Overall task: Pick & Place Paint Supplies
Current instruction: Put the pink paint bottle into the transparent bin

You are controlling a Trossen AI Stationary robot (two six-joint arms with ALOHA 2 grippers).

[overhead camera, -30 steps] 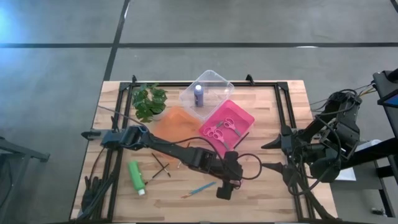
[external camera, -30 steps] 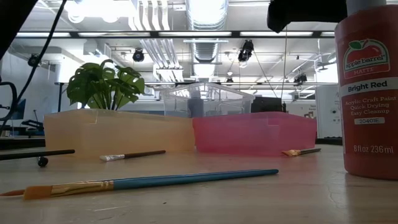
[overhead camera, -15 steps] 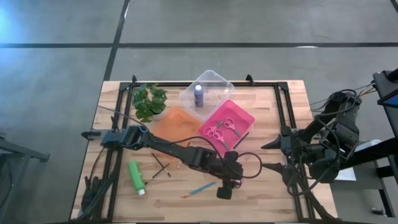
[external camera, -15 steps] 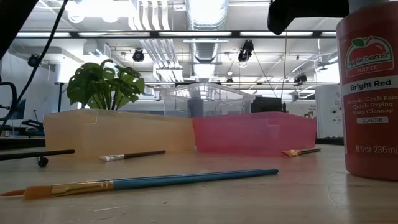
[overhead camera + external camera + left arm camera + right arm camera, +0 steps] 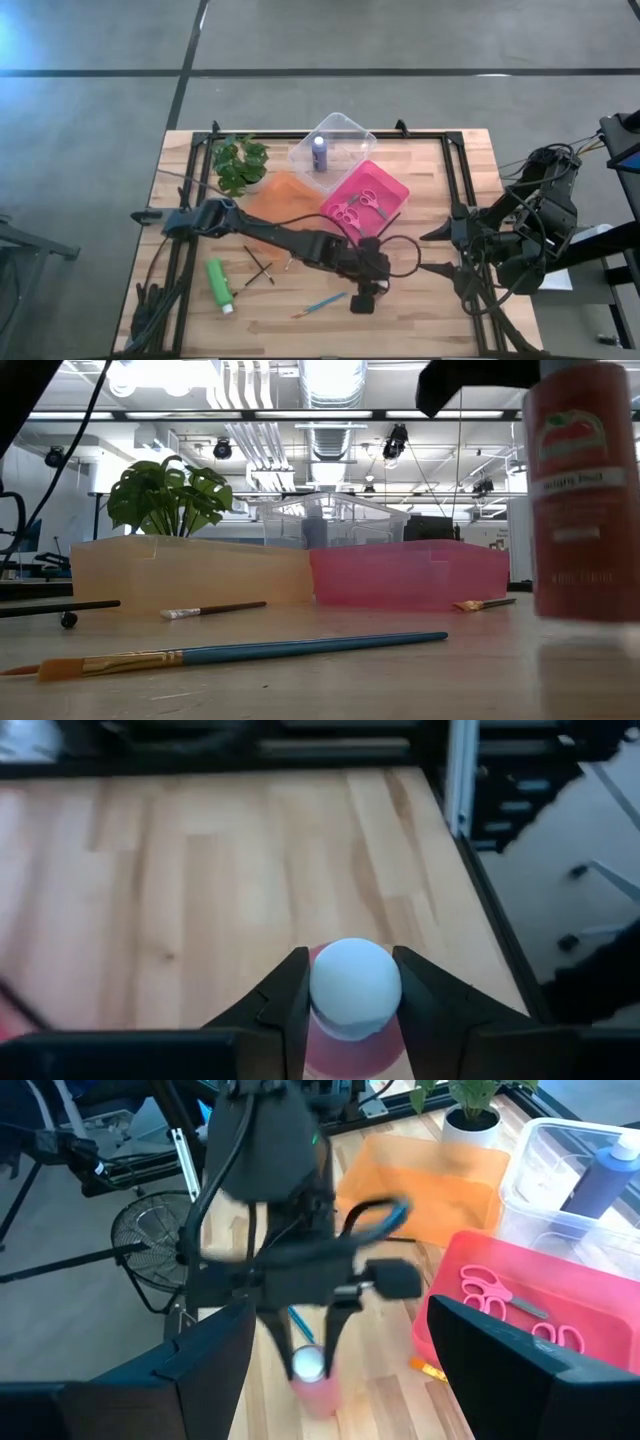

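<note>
Red paint bottle [image 5: 352,1020] stands upright with its white cap [image 5: 354,988] clamped between the left gripper [image 5: 350,995] fingers, near the wooden table [image 5: 420,320] edge at about five o'clock from the pink tray [image 5: 392,189]; it seems just lifted, though blur hides the base. Right gripper [image 5: 335,1350] waits over the table's three-o'clock side, fingers apart.
</note>
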